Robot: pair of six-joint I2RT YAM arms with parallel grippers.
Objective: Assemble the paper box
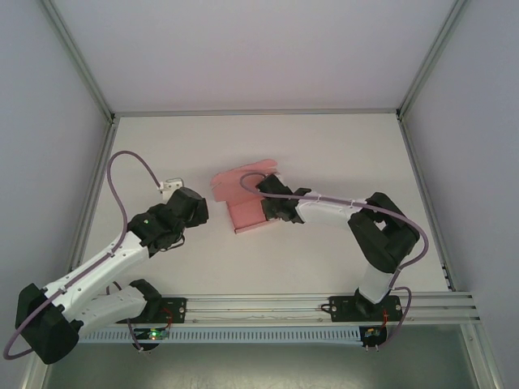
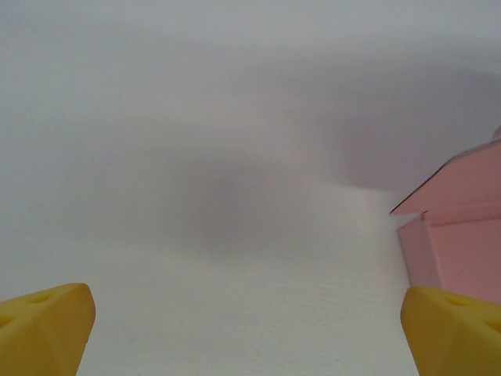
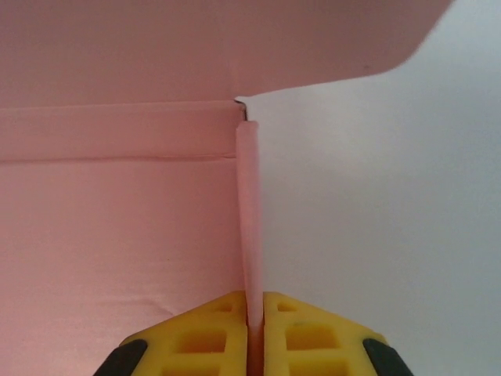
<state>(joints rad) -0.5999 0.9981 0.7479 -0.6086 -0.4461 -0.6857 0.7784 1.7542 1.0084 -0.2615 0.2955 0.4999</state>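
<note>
Paper box point(image 1: 242, 203): pink card, part-folded, lying on the white table point(image 1: 340, 154). A rounded flap point(image 1: 258, 168) stands open on the box's far side. The right gripper point(image 3: 255, 313) is at the box's right edge. Its yellow fingers point(image 3: 196, 341) are pressed together on an upright side wall point(image 3: 249, 211) of the box, with the thin card pinched edge-on between them. In the right wrist view, the box floor and a folded back wall lie left of that side wall, and the big flap curves over above. The left gripper point(image 2: 246, 317) sits just left of the box, apart from it and not touching. Its yellow fingertips point(image 2: 47, 325) stand wide apart with bare table between them, holding nothing. In the left wrist view, a corner of the box shows beside the right-hand fingertip, with one flap lifted off the table. The arms reach toward the box from opposite sides.
</note>
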